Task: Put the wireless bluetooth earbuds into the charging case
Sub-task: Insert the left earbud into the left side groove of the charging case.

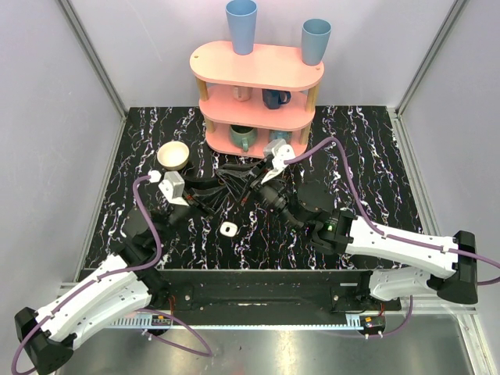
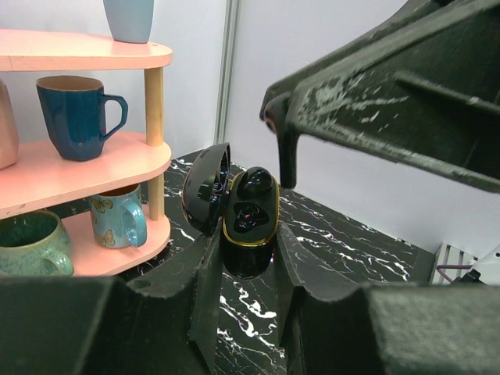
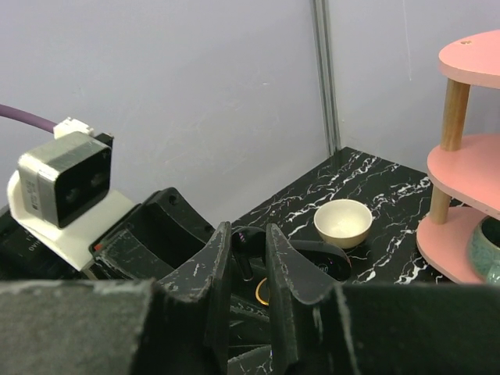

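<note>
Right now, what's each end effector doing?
Left end effector: closed on the open black charging case.
Right end effector: fingers nearly together; cannot tell if it holds anything.

Black charging case (image 2: 248,234) – glossy smooth plastic, thin gold metallic rim; earbud (image 2: 255,184) inside equally glossy. Either side, left tool fingers (image 2: 205,301) – matt black plastic, grainy. At 2 o'clock, right tool finger (image 2: 375,101), same matt plastic, scuffed whitish. Beneath, surface (image 2: 344,242) polished, black marble look, white veins. Bare wood shelf post (image 2: 155,129); glazed ceramic mug (image 2: 74,117).
</note>
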